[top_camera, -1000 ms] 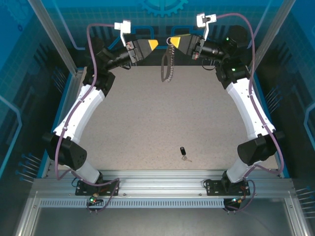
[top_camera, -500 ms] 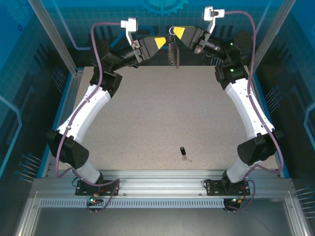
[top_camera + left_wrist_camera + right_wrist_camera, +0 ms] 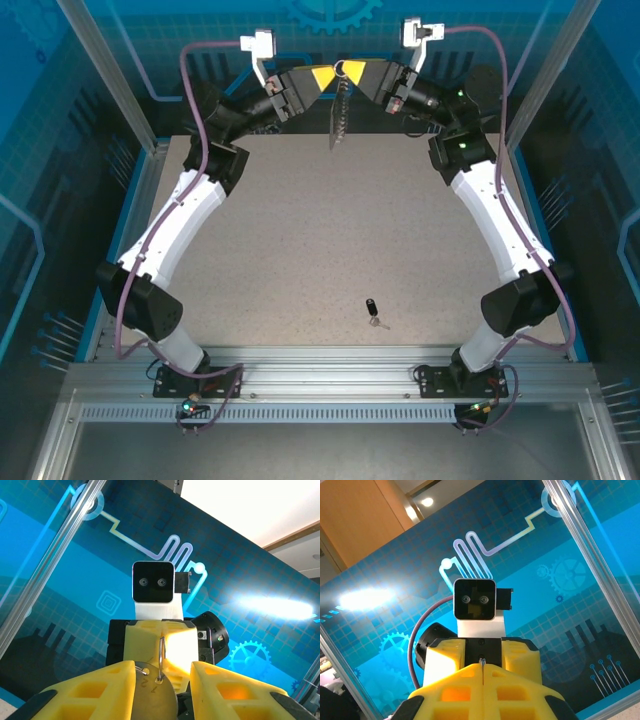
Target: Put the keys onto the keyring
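Note:
High at the back, my right gripper (image 3: 353, 72) is shut on the keyring (image 3: 343, 68), a thin wire ring with a beaded chain (image 3: 338, 112) hanging below it. In the left wrist view the ring (image 3: 161, 655) stands edge-on, threaded through a round metal tag (image 3: 150, 695). The tag lies between the fingers of my open left gripper (image 3: 162, 672), beside the left finger (image 3: 95, 685). The right gripper (image 3: 164, 634) faces that camera. In the right wrist view the ring's edge (image 3: 482, 662) pokes out of the shut fingers (image 3: 455, 690). The key (image 3: 372, 308), black-headed, lies on the table near the front.
The speckled table (image 3: 300, 230) is bounded by blue printed walls (image 3: 90, 90) and metal posts (image 3: 110, 70). An aluminium rail (image 3: 330, 365) runs along the front edge by the arm bases.
Both grippers have risen and closed in on each other until their tips meet. The ring now sits between the left fingers, and the chain has swung.

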Robot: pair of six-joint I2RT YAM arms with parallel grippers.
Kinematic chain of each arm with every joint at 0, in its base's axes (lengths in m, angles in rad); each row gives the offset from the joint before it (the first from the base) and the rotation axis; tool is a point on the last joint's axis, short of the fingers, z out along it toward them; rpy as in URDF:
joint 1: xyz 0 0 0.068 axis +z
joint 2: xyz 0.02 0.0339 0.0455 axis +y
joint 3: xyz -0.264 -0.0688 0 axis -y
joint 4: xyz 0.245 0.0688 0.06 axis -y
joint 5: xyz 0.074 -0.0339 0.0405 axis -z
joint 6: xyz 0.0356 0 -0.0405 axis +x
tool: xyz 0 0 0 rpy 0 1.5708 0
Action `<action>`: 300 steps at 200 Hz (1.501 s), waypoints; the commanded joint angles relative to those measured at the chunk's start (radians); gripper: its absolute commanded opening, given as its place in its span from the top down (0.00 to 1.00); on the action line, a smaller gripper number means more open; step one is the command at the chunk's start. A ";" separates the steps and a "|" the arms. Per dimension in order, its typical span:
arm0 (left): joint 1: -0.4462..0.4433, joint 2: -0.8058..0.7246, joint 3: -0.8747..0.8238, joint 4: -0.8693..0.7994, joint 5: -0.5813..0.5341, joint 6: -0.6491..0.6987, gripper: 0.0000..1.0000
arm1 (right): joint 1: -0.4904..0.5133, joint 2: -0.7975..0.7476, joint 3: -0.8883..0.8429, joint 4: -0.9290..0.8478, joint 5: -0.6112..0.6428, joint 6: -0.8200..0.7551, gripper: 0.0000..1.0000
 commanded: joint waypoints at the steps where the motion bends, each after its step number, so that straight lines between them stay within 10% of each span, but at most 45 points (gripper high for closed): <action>1: -0.002 0.009 0.036 0.043 -0.017 -0.005 0.66 | 0.018 0.002 -0.011 0.044 0.020 0.003 1.00; 218: -0.022 0.046 0.059 0.050 0.030 0.001 1.00 | 0.008 0.040 0.042 -0.002 -0.004 0.017 1.00; 256: -0.016 0.029 0.053 -0.009 0.043 0.064 1.00 | -0.080 -0.017 0.003 -0.042 0.003 0.023 0.49; 300: 0.007 0.023 0.054 -0.053 0.091 0.100 1.00 | -0.163 -0.091 -0.027 -0.223 -0.053 -0.089 0.43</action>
